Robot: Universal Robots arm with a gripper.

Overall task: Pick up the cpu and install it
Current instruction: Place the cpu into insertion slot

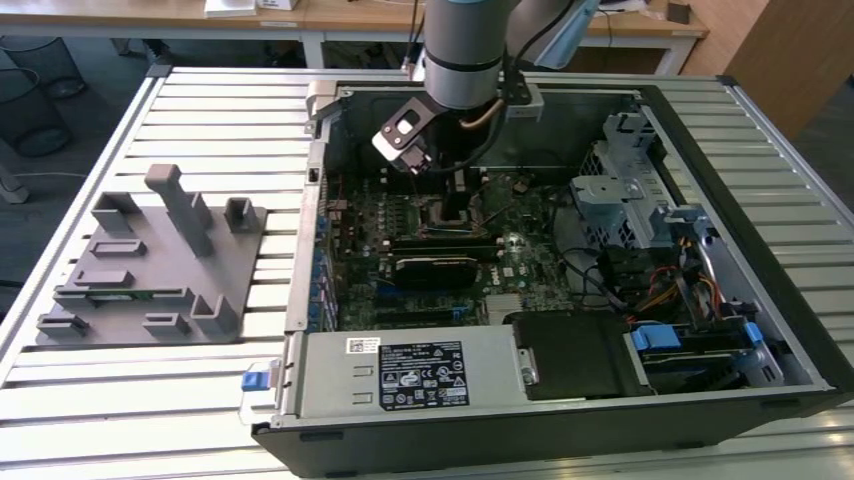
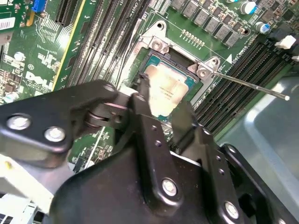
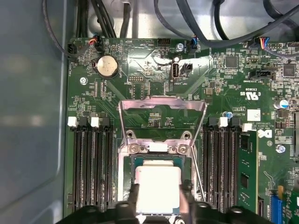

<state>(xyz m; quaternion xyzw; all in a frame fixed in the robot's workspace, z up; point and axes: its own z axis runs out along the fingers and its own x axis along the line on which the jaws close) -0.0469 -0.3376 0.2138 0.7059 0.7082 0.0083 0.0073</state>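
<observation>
A table of pale metal slats is seen in the exterior view. An open black computer case is laid flat on it. Just beside the case, at the exterior view's left, a grey moulded holder is placed.

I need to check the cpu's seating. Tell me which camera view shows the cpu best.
The first wrist view: it looks straight down on the cpu, its pale top plate nearly whole. The second wrist view shows it aslant, partly behind the gripper. In the exterior view the gripper covers that spot.
</observation>
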